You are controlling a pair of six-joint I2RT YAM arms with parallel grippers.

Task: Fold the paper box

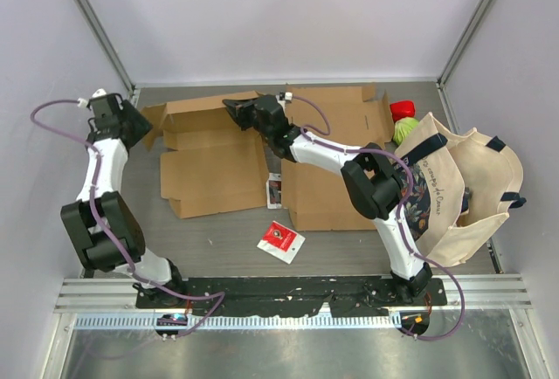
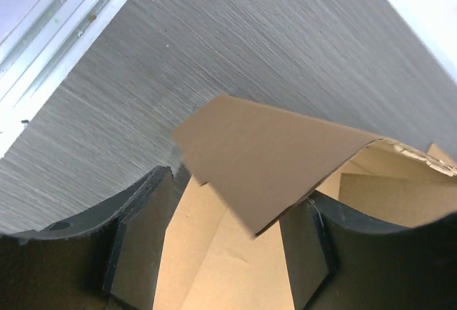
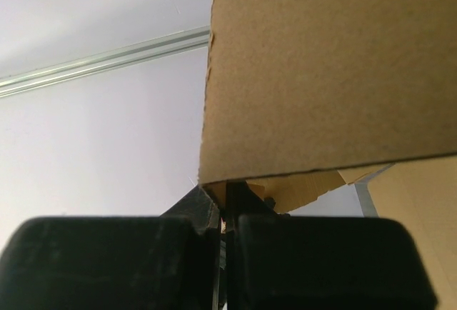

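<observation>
Cardboard forms the paper box, which is partly folded up at the far centre of the bench. A second cardboard sheet lies just beside it on the right.

Right gripper: closed, pinching a raised flap of the box at the far edge.
Left gripper: fingers apart, straddling the box's left flap near the far-left corner.

Bench surface: brushed grey metal.
Enclosure: white walls, aluminium rails.
Red-and-white packet: near centre, print too small to read.
Patterned tote bag: right edge.
</observation>
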